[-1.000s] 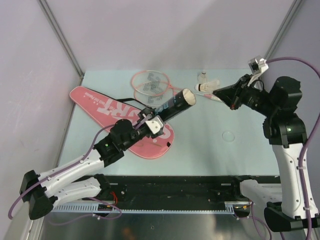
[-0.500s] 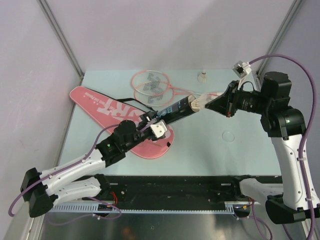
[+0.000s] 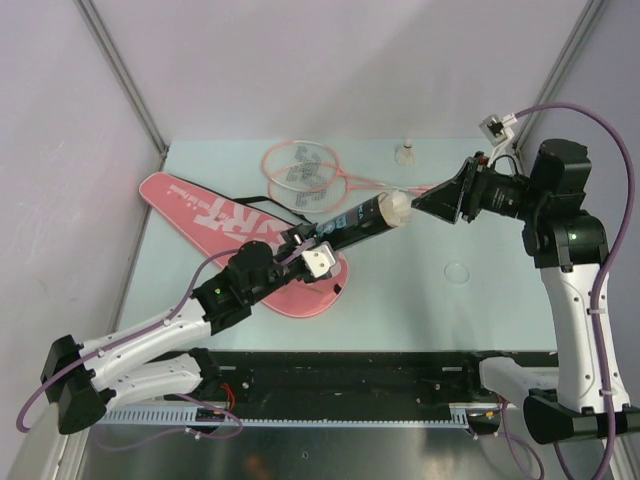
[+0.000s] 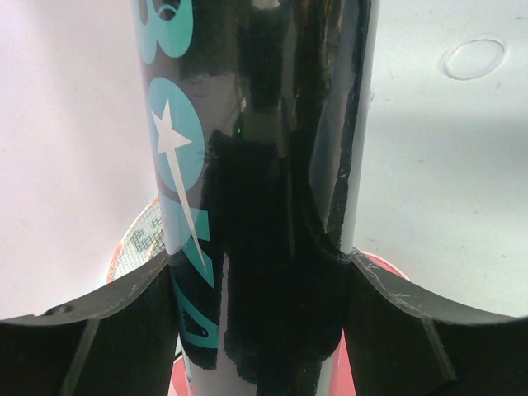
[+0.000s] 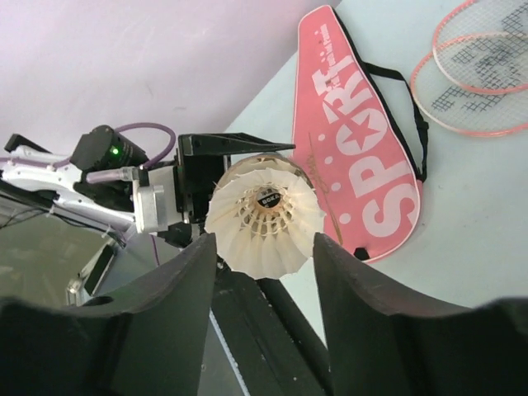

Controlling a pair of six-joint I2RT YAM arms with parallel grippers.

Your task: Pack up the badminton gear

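My left gripper (image 3: 322, 234) is shut on the dark tube (image 3: 352, 218) with teal markings and holds it slanted up toward the right. In the left wrist view the tube (image 4: 256, 165) fills the gap between both fingers (image 4: 124, 330). A white feather shuttlecock (image 3: 397, 210) sits in the tube's open mouth. My right gripper (image 3: 412, 207) is just behind it, open; in its wrist view the shuttlecock (image 5: 264, 216) shows a gap to each finger (image 5: 177, 313). The two pink rackets (image 3: 300, 165) lie at the back. The pink bag (image 3: 225, 222) lies under the left arm. Another shuttlecock (image 3: 406, 154) stands at the back.
A clear round lid (image 3: 457, 271) lies on the pale table (image 3: 480, 310) in front of the right arm, also visible as the lid (image 4: 473, 58) in the left wrist view. The bag's black strap (image 3: 270, 200) trails toward the rackets. Walls close in on three sides.
My right gripper carried the shuttlecock leftward to the tube's mouth and opened off it. The left arm kept the tube at about the same slant.
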